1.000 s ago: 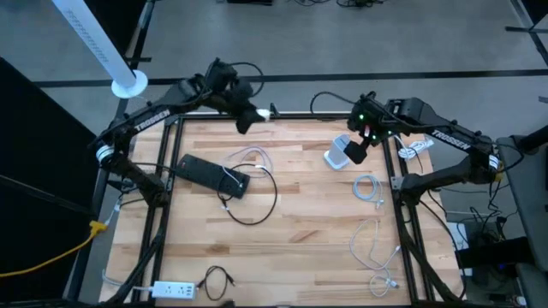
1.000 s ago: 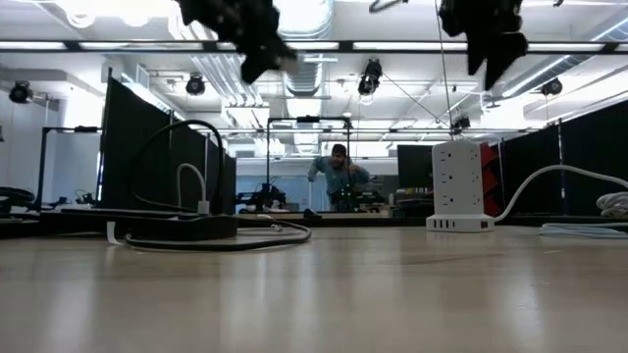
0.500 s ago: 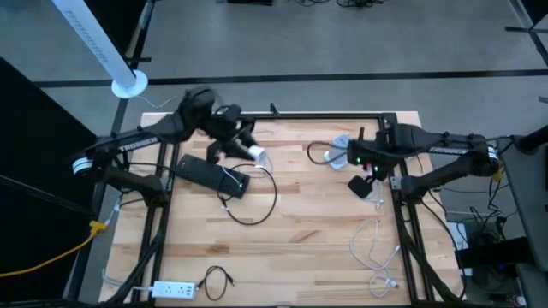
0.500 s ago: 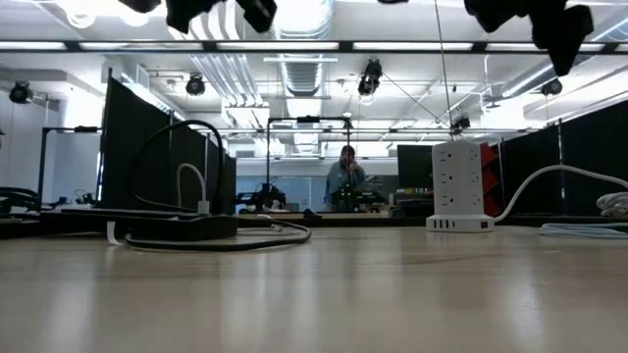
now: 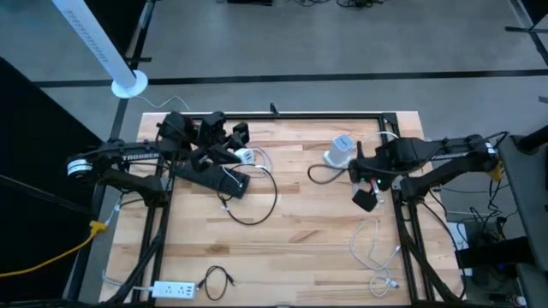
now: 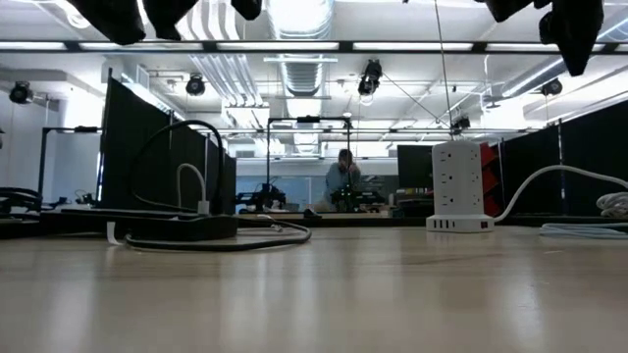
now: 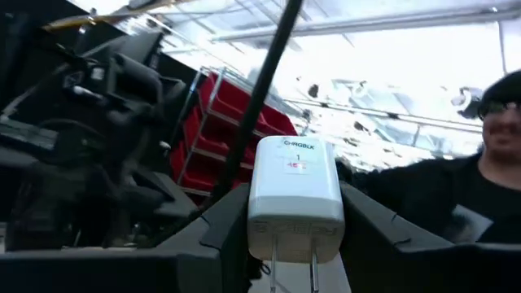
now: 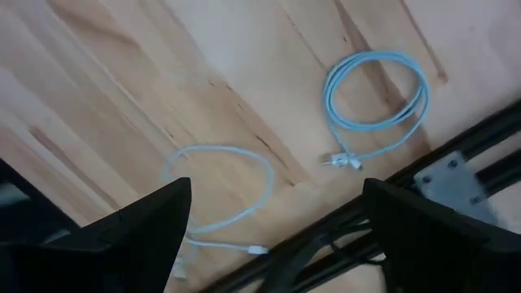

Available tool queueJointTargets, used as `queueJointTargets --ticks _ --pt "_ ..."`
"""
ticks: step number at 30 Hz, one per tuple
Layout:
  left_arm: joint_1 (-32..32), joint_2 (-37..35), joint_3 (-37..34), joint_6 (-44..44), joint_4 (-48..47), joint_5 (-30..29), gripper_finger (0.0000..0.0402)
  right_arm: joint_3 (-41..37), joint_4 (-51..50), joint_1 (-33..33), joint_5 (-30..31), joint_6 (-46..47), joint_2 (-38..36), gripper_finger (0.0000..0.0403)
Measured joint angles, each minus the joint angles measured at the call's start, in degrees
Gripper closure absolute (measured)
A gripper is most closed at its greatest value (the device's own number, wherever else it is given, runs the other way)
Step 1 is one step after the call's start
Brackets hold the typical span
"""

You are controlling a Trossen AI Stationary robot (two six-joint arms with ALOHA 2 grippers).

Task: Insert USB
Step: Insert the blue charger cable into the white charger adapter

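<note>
White USB wall charger held in the left tool above the black power strip.

The charger [image 7: 295, 199] was a small white block with rounded corners, a printed label on its face and two metal prongs showing at its near end. The left tool [image 7: 295, 236] was partly closed, its two dark fingers [image 7: 224, 228] clamped on the charger's sides, above the far left of the desk [image 5: 300, 231] beside the power strip [image 5: 210, 174]. The right tool [image 8: 273, 224] stood wide open and empty over the desk's right side, above two coiled pale blue cables [image 8: 374, 106].
</note>
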Motion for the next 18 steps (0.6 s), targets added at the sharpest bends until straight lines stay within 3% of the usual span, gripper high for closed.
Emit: queueJointTargets --ticks 6,13,18 --pt "-2.4 0.0 0.5 0.9 -1.3 -11.0 0.0273 -5.0 1.7 8.3 2.0 -7.1 0.0 0.0057" --pt "-4.8 -0.1 3.4 1.5 -12.0 -24.9 0.0273 -17.1 10.6 19.3 2.5 -12.1 -0.2 0.0057" --pt "-7.9 -0.1 5.7 4.5 -16.6 -32.2 0.0273 -23.8 9.6 20.9 4.1 -17.8 3.1 0.0057"
